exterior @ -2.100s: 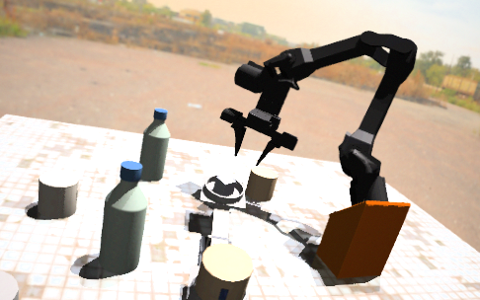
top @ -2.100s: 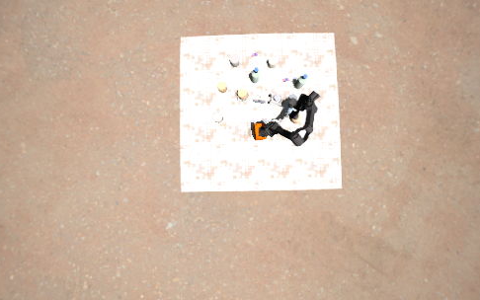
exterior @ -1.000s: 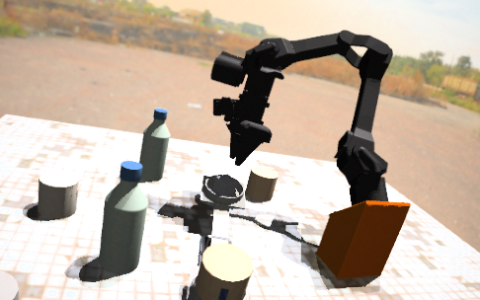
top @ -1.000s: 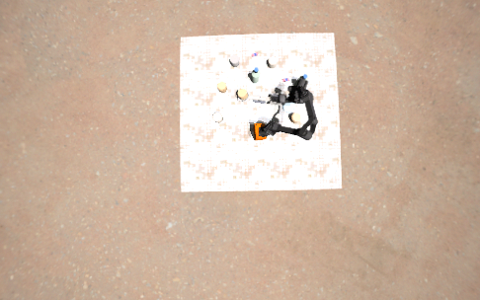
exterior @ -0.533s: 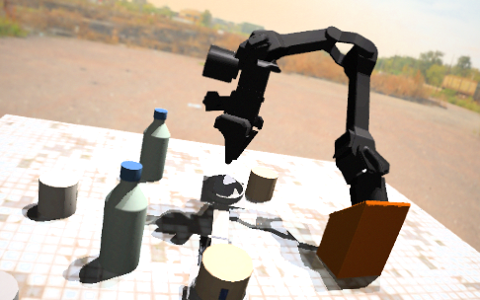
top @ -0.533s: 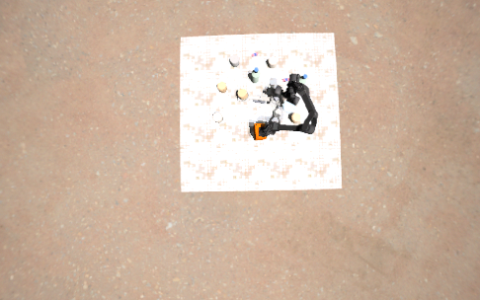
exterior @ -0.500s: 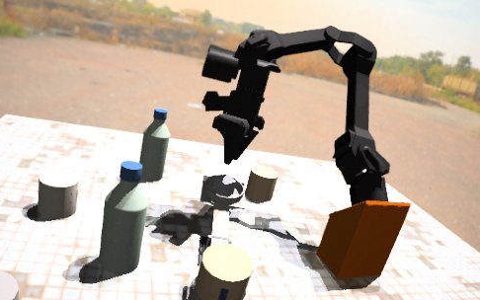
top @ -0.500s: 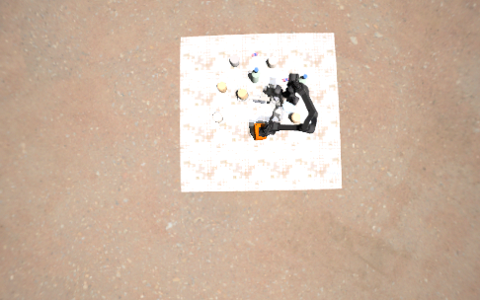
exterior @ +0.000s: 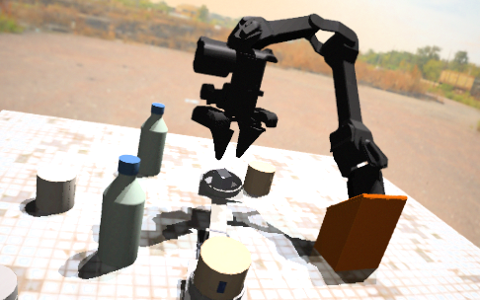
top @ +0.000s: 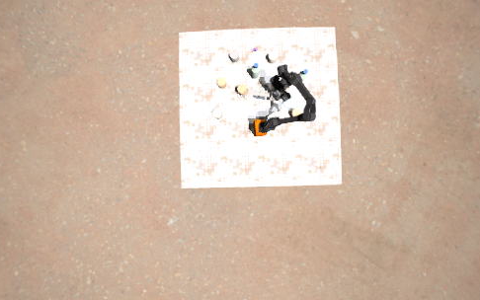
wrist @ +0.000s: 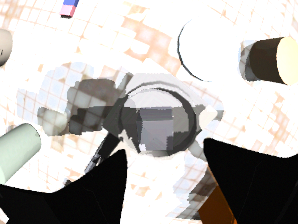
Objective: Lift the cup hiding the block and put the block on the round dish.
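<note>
Block (exterior: 221, 184) sits right under the half-open, empty claw (exterior: 233, 146); a crooked drop could tip the balance (exterior: 218, 217) and move the other cup (exterior: 220, 271).

The gripper (exterior: 230, 148) is seen hanging directly above the block on the balance's far pan (exterior: 220, 184), apart from it, with nothing between its part-open fingers. The near cup (exterior: 219, 273) is placed in front at the balance's other end, and another cup (exterior: 259, 178) stands just right of the far pan. Two bottles (exterior: 120, 213) (exterior: 152, 139) are set to the left, and the arm's base block (exterior: 359, 229) is found to the right.
</note>
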`<state>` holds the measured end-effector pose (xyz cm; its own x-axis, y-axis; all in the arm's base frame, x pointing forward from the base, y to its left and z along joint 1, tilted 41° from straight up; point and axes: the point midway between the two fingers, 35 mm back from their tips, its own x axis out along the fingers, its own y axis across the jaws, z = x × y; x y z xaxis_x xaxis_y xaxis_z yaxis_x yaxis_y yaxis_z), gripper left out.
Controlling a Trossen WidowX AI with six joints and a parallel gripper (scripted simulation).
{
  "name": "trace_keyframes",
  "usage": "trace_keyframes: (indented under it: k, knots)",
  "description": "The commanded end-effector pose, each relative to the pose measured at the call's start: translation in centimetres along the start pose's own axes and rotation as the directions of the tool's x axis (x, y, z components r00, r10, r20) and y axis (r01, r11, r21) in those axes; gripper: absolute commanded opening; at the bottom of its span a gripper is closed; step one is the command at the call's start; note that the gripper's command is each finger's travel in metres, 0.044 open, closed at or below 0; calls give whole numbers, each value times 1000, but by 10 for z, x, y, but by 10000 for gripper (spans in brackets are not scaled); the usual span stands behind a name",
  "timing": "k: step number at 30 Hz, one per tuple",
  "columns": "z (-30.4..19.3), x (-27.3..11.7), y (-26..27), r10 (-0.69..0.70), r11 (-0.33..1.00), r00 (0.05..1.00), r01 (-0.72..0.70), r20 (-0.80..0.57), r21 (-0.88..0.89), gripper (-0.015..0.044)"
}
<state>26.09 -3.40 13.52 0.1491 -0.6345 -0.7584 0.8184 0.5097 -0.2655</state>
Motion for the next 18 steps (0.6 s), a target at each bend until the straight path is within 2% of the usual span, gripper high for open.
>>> trace_keyframes:
  k: [1, 18]
  knots:
    - [-2, -1, 4, -10, 999, 1000, 10, 10, 50, 260]
    - [-1, 24, 4, -10, 999, 1000, 10, 10, 50, 260]
